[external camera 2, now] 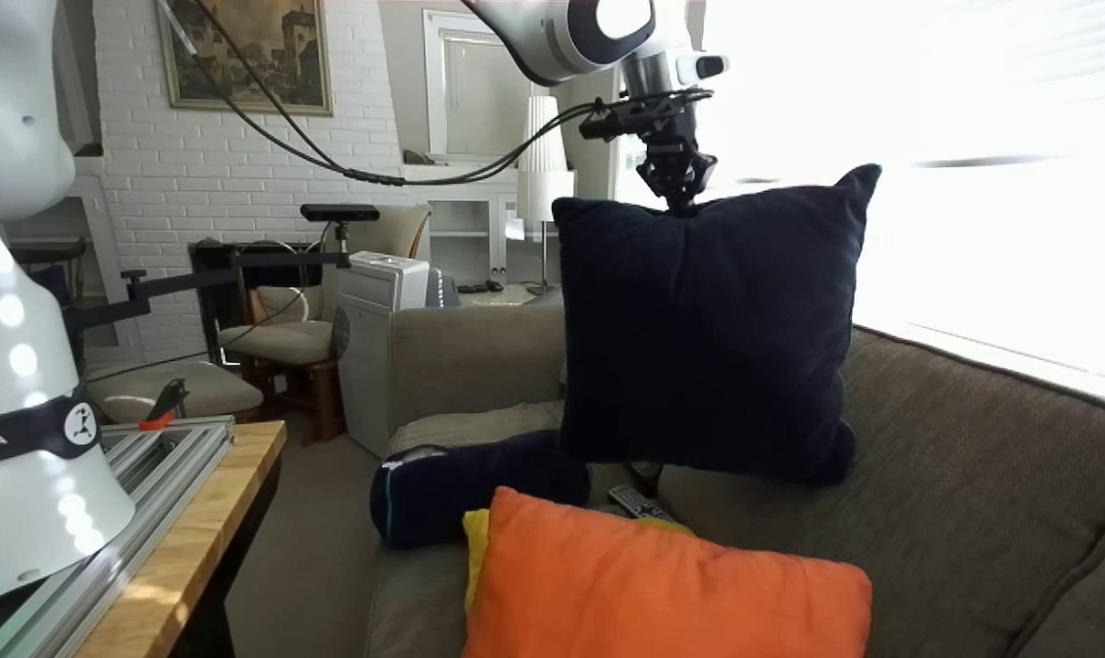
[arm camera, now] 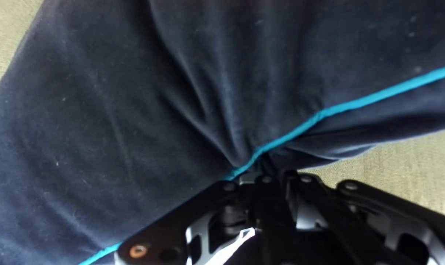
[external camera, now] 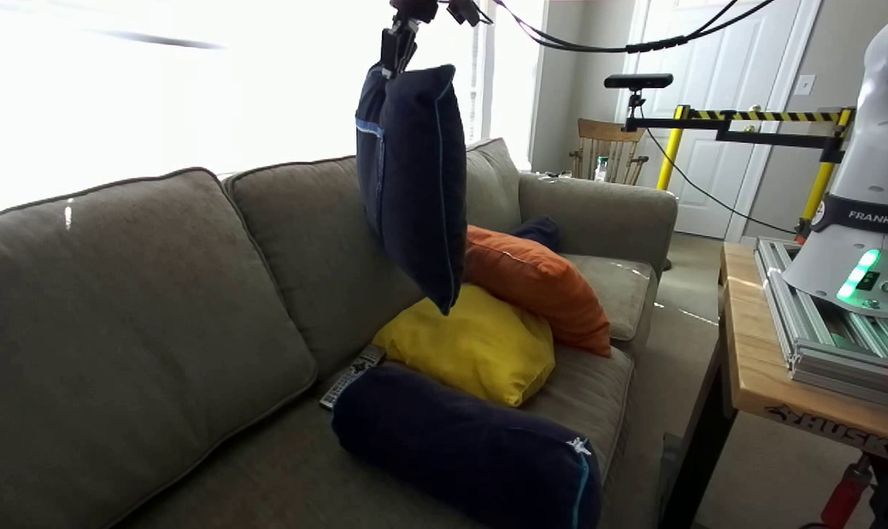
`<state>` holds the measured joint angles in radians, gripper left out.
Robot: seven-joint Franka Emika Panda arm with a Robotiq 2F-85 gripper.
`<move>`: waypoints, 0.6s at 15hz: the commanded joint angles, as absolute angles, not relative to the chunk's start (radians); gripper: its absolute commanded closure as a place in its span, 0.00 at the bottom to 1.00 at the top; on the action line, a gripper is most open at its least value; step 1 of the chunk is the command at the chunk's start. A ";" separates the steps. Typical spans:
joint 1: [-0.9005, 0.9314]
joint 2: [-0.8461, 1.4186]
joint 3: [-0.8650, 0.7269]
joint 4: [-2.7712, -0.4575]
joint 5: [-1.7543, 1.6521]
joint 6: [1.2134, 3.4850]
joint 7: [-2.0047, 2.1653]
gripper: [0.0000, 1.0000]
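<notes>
As the claw (arm camera: 274,176) clamps a navy throw pillow (external camera 2: 707,338) above the sofa (external camera: 267,455), an exterior view alone catches white brickwork (external camera 2: 177,192)!

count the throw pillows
4 clear: navy pillow in the gripper, orange one and yellow one on the sofa, navy bolster beside the yellow. Navy fabric behind the orange may be a fifth, mostly hidden.

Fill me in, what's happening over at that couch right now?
The robot's hand is closed on the top edge of a navy pillow, holding it up so it hangs over the couch. A yellow pillow, an orange pillow and a dark roll pillow lie there, with a remote near the yellow one. I can't tell whether the held pillow brushes the backrest.
</notes>
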<state>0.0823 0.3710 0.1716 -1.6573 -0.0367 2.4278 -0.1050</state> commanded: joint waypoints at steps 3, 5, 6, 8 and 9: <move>0.084 0.545 0.206 -1.417 0.047 2.327 -0.234 0.98; 0.093 0.581 0.214 -1.362 0.050 2.318 -0.240 0.98; 0.100 0.595 0.216 -1.338 0.046 2.316 -0.235 0.98; 0.113 0.624 0.216 -1.288 0.043 2.305 -0.223 0.98; 0.120 0.640 0.219 -1.261 0.045 2.301 -0.221 0.98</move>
